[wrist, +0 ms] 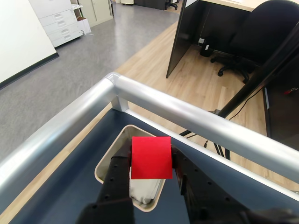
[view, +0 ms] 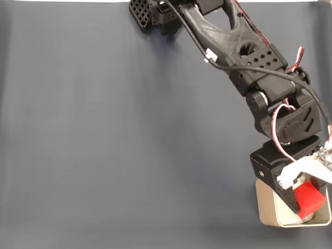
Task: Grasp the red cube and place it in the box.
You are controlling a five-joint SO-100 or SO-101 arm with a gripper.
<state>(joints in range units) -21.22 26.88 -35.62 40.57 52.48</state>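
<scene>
Black fingers (wrist: 119, 179) of the gripper (wrist: 150, 175) rise from the bottom edge of the wrist view, one on each side of the red cube (wrist: 150, 157), pressing its left and right faces so that it is held between them at lower centre of the frame; behind and below the cube lies the box (wrist: 111, 158), beige with rounded corners and pale wadding inside, resting on the dark blue tabletop (wrist: 70, 191); a silver rail (wrist: 187, 116) runs across the middle of that view, turning a corner at upper left of centre, and past it show a wooden floor (wrist: 154, 60), a grey carpet (wrist: 70, 65) and a black office chair (wrist: 261, 37) at upper right. From the fixed view, the black arm (view: 249, 57) reaches from the top edge down to the lower right corner; the gripper (view: 306, 205) holds the red cube (view: 309, 197) over the open box (view: 265, 205), within its outline; whether the cube touches the wadding cannot be told; the tabletop (view: 114, 135) spreads dark across the left of the frame.
</scene>
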